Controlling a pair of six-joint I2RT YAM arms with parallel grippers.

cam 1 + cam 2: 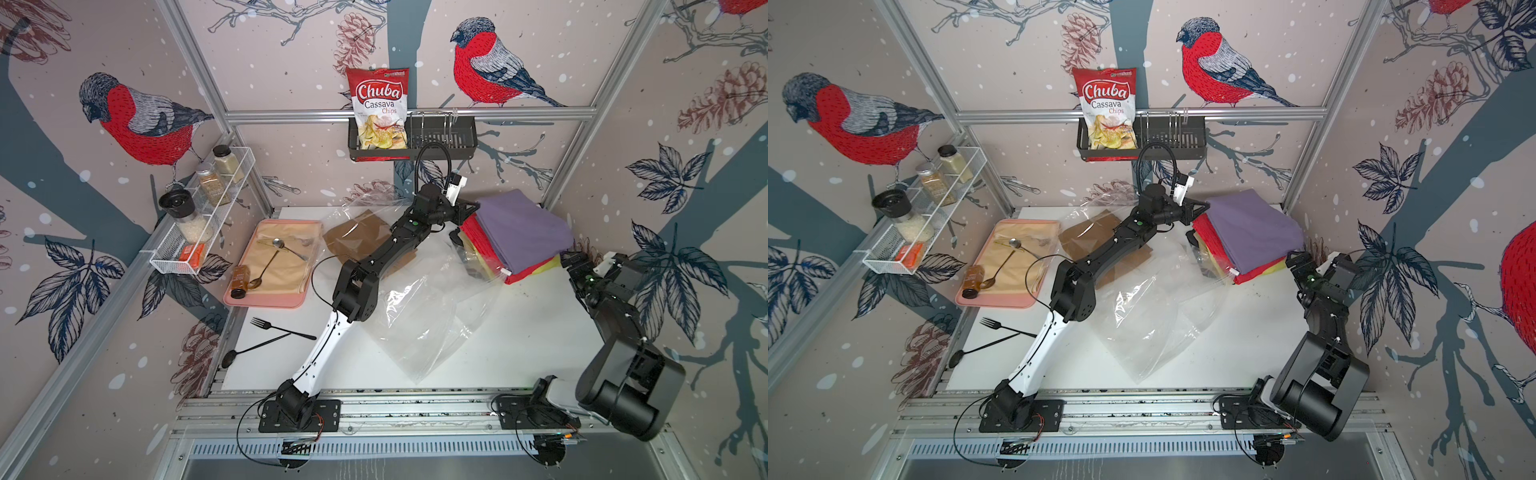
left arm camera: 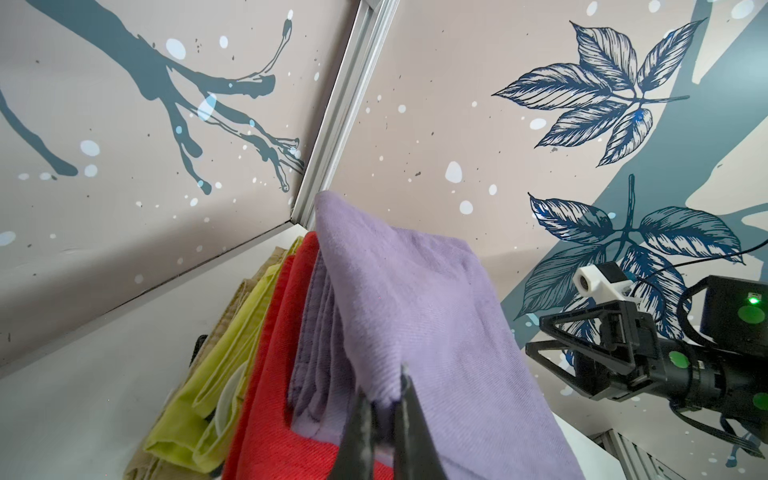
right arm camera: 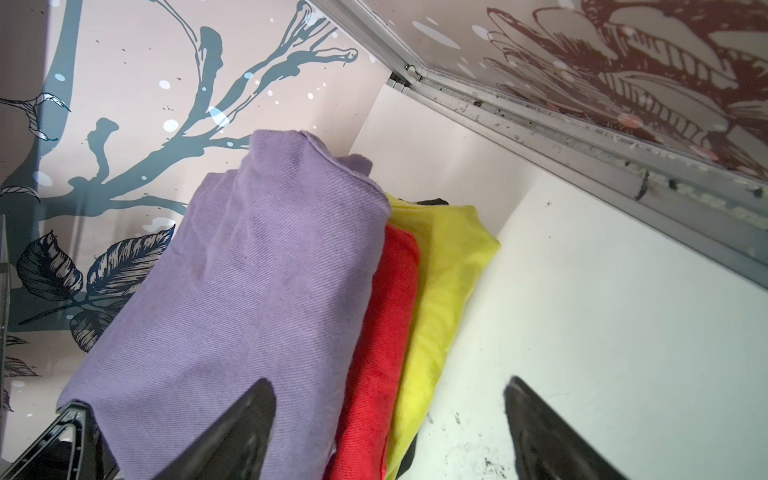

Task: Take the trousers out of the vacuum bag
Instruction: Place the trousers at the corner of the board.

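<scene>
The clear vacuum bag (image 1: 419,307) (image 1: 1142,320) lies crumpled across the middle of the table. Mustard-brown trousers (image 1: 357,237) lie under its plastic at the back. In the back right corner sits a stack of trousers: purple (image 1: 523,228) (image 2: 415,299) (image 3: 232,299) on top, then red (image 1: 484,245) (image 2: 282,332) (image 3: 382,332), then yellow (image 1: 546,266) (image 3: 440,270). My left gripper (image 1: 471,208) (image 2: 384,399) is shut on the purple trousers' edge. At the stack's front corner my right gripper (image 1: 572,259) (image 3: 388,382) is open, one finger over the purple cloth, one over the table.
A pink tray (image 1: 266,301) with a tan mat, spoons and a brown bottle sits at the left. A black fork (image 1: 282,330) and spoon lie in front of it. A chips packet (image 1: 378,108) stands in the back basket. A wire rack (image 1: 203,224) of jars hangs on the left wall.
</scene>
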